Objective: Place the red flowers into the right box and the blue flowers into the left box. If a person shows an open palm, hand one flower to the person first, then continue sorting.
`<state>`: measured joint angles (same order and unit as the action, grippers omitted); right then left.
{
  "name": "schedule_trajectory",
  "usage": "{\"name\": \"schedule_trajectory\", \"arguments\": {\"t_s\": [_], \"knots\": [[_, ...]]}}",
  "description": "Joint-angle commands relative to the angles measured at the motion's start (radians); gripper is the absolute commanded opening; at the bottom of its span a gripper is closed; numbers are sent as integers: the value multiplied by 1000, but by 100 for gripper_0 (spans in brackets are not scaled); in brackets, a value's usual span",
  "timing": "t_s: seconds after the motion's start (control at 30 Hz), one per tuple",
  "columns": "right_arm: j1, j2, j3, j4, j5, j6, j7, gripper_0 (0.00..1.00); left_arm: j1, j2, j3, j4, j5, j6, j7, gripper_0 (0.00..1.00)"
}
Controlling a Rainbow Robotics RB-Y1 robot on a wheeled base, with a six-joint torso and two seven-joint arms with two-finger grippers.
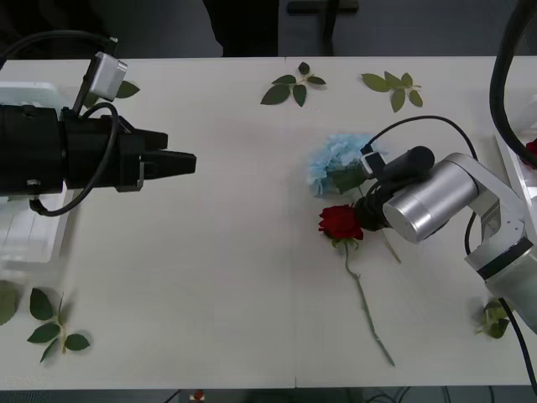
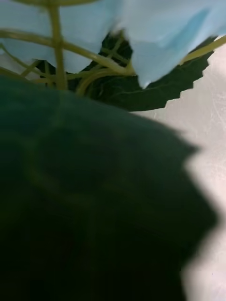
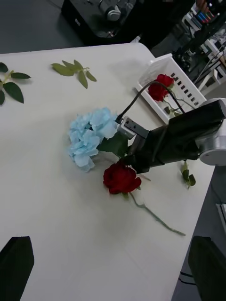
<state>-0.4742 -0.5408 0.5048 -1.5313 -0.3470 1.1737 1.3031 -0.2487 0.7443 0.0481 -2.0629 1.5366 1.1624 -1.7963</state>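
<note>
Leaf surface, dark and out of focus, covers most of the right wrist view, with pale blue petals and thin green stalks beyond it, so whether the right hand (image 1: 362, 210) is wide or narrow cannot be told. In the front view that hand sits right of centre, its tip hidden among the blue flower (image 1: 334, 161) and its broad leaf, just above the head of a red rose (image 1: 340, 222) whose stem runs toward the lower edge of the white bench (image 1: 218, 277). The left wrist view shows the rose head touching or just under the hand; which cannot be made out. The right box (image 3: 175, 83), cut off at the front view's right edge, holds more red roses (image 3: 160, 87). The left hand (image 1: 172, 164) hovers at upper left, fingers wide and holding nothing, its arm covering much of the left box (image 1: 25, 239). Loose leaf sprigs (image 1: 292, 86) lie along the bench edges.
</note>
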Motion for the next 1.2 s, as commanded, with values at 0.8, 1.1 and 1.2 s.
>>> {"name": "schedule_trajectory", "arguments": {"t_s": [0.8,1.1,1.2], "knots": [[23,-57,-281,-320,-313,23,231,0,-34,12,78,153,215,200,-609,96],[3,13,-462,-349,-816,24,485,0,-50,6,52,153,178,175,-620,95],[-1,36,-500,-336,-1008,24,525,0,-53,-3,52,153,178,171,-617,95]]}}
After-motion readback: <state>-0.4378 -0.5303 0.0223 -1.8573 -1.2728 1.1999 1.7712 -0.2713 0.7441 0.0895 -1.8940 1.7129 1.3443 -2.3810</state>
